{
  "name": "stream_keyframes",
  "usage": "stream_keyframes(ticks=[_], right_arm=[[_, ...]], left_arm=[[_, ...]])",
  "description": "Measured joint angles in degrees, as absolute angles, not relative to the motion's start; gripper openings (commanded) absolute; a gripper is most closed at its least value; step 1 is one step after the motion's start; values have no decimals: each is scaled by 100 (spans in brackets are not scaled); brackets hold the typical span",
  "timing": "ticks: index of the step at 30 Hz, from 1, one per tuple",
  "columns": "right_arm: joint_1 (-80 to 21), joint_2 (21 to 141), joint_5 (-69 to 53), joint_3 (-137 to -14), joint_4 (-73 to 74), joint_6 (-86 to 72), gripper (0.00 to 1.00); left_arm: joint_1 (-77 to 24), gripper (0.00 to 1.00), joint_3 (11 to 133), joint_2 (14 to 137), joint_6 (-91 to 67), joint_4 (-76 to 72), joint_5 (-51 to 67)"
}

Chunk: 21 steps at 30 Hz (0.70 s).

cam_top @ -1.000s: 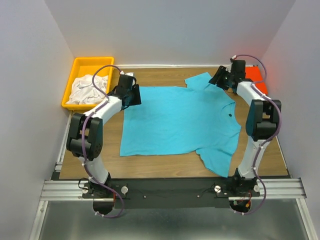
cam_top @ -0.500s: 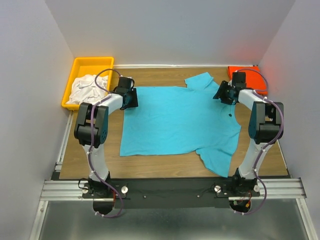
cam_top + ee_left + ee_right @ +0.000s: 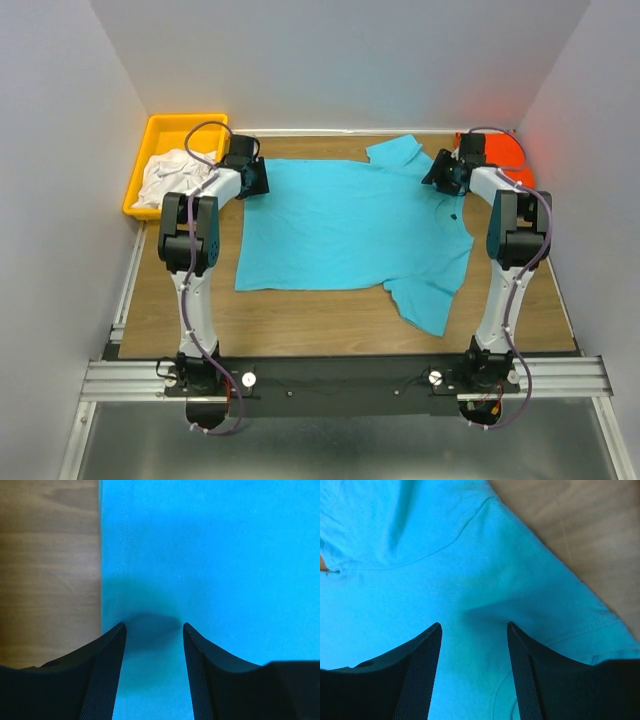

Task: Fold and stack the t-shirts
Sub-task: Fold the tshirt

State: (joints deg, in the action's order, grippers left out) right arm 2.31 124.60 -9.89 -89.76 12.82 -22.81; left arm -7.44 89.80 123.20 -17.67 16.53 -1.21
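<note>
A turquoise-blue t-shirt (image 3: pixel 350 230) lies spread flat on the wooden table, collar to the right. My left gripper (image 3: pixel 258 178) is down on its far left hem corner. In the left wrist view its jaws (image 3: pixel 154 626) stand apart, with flat cloth (image 3: pixel 215 555) between the tips. My right gripper (image 3: pixel 438 172) is down on the far shoulder, beside the far sleeve. Its jaws (image 3: pixel 474 625) are apart too, over the shoulder seam (image 3: pixel 420 560). Neither gripper pinches a fold. An orange-red t-shirt (image 3: pixel 505 152) lies at the far right corner. White t-shirts (image 3: pixel 172 178) are heaped in the bin.
The yellow bin (image 3: pixel 165 128) stands on the table's far left corner. Grey walls close in the left, right and far sides. Bare wood (image 3: pixel 320 325) lies between the shirt and the arm bases.
Both grippers have moved toward the far edge, and the turquoise shirt has slid back with them. The right arm now covers more of the orange-red shirt.
</note>
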Motion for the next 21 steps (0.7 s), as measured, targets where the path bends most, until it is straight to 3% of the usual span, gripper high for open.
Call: stream_keyframes(ticks=[12,17,21], right_arm=[[220,13705,-1426,-10814,1236,-2390,65],[220,13487,-1444,-10589,1372,-2377,65],[196,12466,-1420,-9515,1566,-2377,65]], left_arm=[[-558,58,11091,13548,-1608,2263,32],[-558,64,10634,13146,-1566,2137,56],[-613,66,9821,12291,-1588,1994,40]])
